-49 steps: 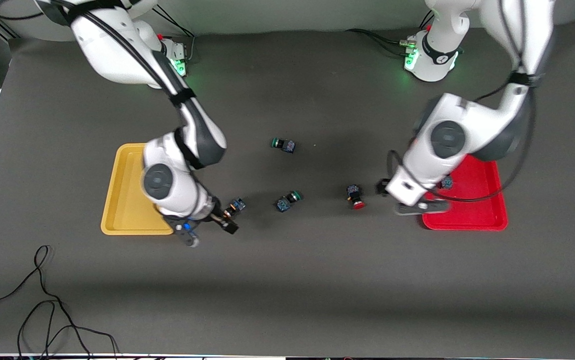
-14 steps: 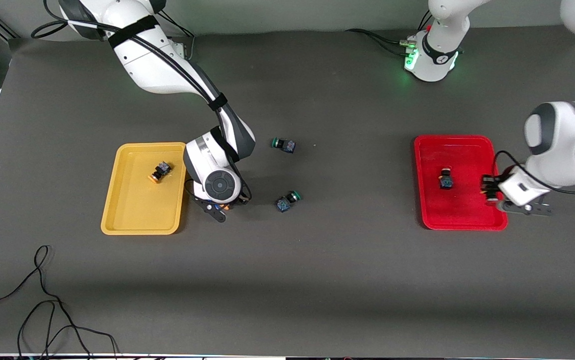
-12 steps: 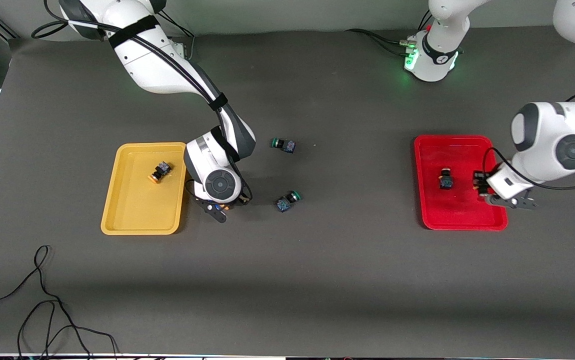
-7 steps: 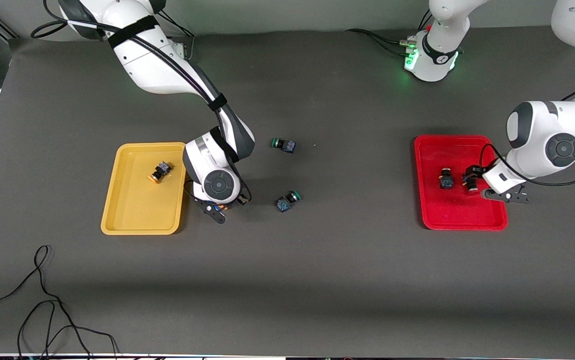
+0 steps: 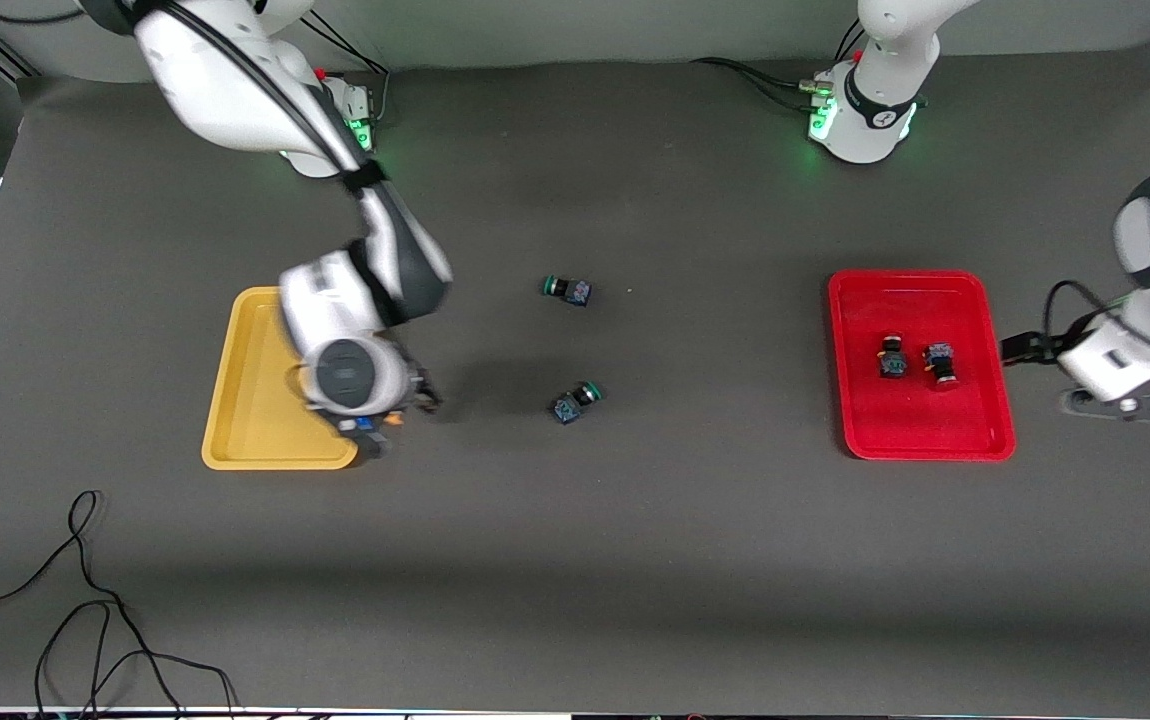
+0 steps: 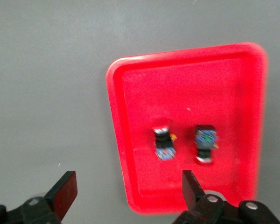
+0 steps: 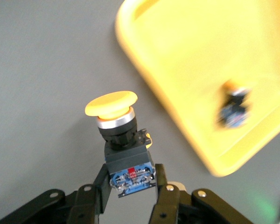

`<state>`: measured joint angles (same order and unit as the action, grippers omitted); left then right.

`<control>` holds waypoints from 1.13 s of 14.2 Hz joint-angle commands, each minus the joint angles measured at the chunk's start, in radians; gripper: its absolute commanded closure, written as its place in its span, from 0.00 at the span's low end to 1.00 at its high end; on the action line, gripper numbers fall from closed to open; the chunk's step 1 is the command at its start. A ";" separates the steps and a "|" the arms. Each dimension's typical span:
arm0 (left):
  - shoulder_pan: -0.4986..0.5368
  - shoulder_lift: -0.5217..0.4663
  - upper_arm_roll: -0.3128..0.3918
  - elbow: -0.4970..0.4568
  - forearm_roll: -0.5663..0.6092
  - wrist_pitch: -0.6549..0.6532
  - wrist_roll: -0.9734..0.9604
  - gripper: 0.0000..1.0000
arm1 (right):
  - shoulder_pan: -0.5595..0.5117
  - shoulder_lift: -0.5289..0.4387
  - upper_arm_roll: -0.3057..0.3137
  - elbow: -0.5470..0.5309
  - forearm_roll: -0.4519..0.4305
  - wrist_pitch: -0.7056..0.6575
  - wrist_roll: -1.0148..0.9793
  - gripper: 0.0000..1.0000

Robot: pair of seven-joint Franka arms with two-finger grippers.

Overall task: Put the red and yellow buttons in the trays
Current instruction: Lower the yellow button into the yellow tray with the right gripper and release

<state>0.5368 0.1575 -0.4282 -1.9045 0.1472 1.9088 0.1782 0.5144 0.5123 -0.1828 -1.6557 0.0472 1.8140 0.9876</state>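
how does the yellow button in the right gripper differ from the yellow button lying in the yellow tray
The held yellow button hangs off the table, clamped by its body in the right gripper; the other yellow button lies loose on its side in the yellow tray. The held one is not yet over the tray. Both have orange-yellow caps and black-and-blue bodies.

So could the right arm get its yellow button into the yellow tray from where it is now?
Probably yes. The right gripper is shut on the yellow-capped button just beside the yellow tray, near its corner. The tray holds only one other yellow button, leaving plenty of bare floor, and nothing stands between.
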 commanded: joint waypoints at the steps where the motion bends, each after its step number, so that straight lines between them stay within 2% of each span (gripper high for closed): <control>1: -0.009 -0.035 -0.004 0.160 -0.089 -0.227 0.084 0.00 | -0.007 -0.025 -0.090 -0.093 -0.052 0.014 -0.127 0.94; 3: -0.012 -0.036 -0.006 0.255 -0.129 -0.336 0.084 0.00 | -0.017 -0.027 -0.139 -0.195 -0.050 0.140 -0.202 0.94; 5: -0.024 -0.039 -0.027 0.306 -0.132 -0.379 0.075 0.00 | -0.045 -0.052 -0.144 -0.304 -0.052 0.288 -0.250 0.94; 6: -0.047 -0.059 -0.026 0.311 -0.133 -0.379 0.073 0.00 | -0.056 -0.063 -0.155 -0.321 -0.052 0.301 -0.279 0.94; 7: -0.098 -0.073 0.000 0.309 -0.141 -0.379 0.070 0.00 | -0.065 -0.078 -0.173 -0.323 -0.050 0.297 -0.300 0.88; 8: -0.176 -0.082 0.070 0.308 -0.149 -0.376 0.051 0.00 | -0.066 -0.086 -0.179 -0.326 -0.050 0.297 -0.303 0.52; 9: -0.266 -0.084 0.147 0.308 -0.152 -0.370 0.025 0.00 | -0.068 -0.098 -0.181 -0.326 -0.050 0.295 -0.303 0.01; 12: -0.504 -0.093 0.348 0.311 -0.152 -0.364 -0.034 0.00 | -0.082 -0.182 -0.179 -0.300 -0.043 0.230 -0.303 0.00; 14: -0.601 -0.095 0.425 0.312 -0.153 -0.363 -0.055 0.00 | -0.099 -0.283 -0.172 -0.268 -0.038 0.135 -0.341 0.00; 16: -0.620 -0.092 0.440 0.314 -0.153 -0.361 -0.057 0.00 | -0.099 -0.383 -0.168 -0.231 -0.036 0.056 -0.420 0.00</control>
<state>-0.0403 0.0770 -0.0328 -1.5967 0.0056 1.5540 0.1374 0.4310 0.2595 -0.3677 -1.8948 0.0166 1.9480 0.6371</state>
